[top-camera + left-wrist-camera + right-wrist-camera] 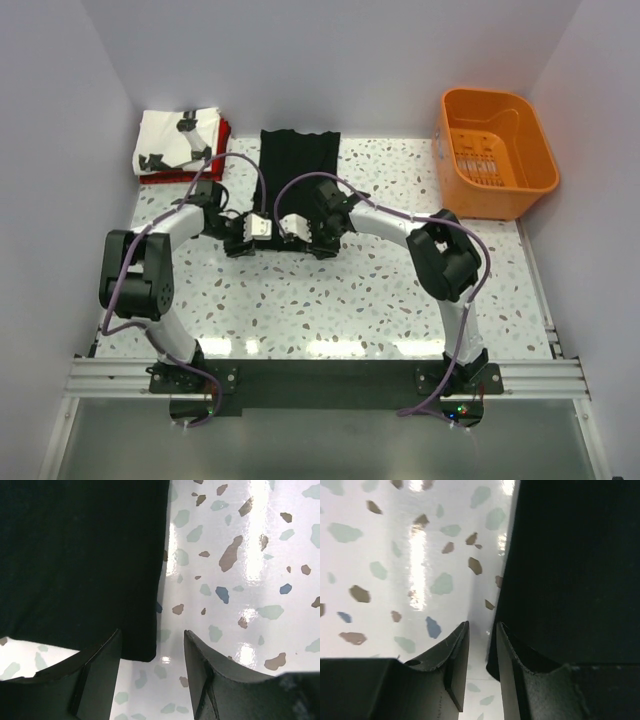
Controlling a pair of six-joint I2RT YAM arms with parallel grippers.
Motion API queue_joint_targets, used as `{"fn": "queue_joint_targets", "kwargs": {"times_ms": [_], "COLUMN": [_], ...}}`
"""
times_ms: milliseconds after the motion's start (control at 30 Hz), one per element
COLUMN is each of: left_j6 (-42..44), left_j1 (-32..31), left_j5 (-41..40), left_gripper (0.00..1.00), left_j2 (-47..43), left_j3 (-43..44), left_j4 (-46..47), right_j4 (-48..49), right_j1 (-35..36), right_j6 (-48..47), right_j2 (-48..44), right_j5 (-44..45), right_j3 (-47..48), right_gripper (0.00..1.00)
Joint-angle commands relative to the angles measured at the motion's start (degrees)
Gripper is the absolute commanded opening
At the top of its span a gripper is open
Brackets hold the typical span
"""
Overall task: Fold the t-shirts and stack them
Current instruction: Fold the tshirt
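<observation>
Nearest the overhead lens sit my two arm bases at the table's edge, and beyond them my left gripper (240, 242) and right gripper (322, 242) come together low over the near hem of the large plain black cloth t-shirt (298, 165), which lies flat on the speckled white terrazzo-pattern table (330, 300). Only this view shows the rest: the folded white t-shirt with black printed figures (178, 140) lies on top of the red t-shirt (224, 130) at the far left corner, and the orange plastic basket (500, 205) stands at the far right. From above I cannot tell how my fingers stand. The left wrist view settles it for my left gripper (152, 640): its fingers (100, 670) are well apart, and the shirt's corner lies in the gap between them, just beside the finger on the picture's left, not clamped. The right wrist view shows my right gripper (482, 630) with only a narrow gap between its fingers (455, 660), bare table showing through, the black edge lying just beside the other finger.
</observation>
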Motion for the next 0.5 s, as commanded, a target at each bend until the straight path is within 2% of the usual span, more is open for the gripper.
{"fn": "queue_joint_targets", "kwargs": {"times_ms": [0, 167, 233, 433, 467], "left_j6": [-0.02, 1.91, 2.0, 2.53, 2.7], "left_j1": [-0.49, -0.49, -0.49, -0.67, -0.84], "left_j5": [-0.23, -1.99, -2.78, -4.63, -4.63], "left_gripper": [0.57, 0.57, 0.54, 0.26, 0.22], "left_j2": [0.99, 3.45, 4.94, 7.23, 7.15], "left_j3": [-0.01, 0.7, 1.4, 3.25, 3.33], "left_j4": [3.28, 2.23, 1.79, 1.44, 1.44], "right_j4": [3.26, 2.03, 1.94, 1.85, 1.59], "right_j1": [-0.55, -0.55, -0.63, -0.81, -0.9], "right_j6": [0.26, -1.68, -2.56, -3.97, -3.71], "right_j2": [1.51, 2.22, 2.13, 2.48, 2.4], "right_j5": [3.47, 5.05, 6.1, 7.6, 7.6], "right_j3": [0.43, -0.62, -1.24, -2.03, -1.68], "right_gripper": [0.32, 0.3, 0.29, 0.2, 0.21]}}
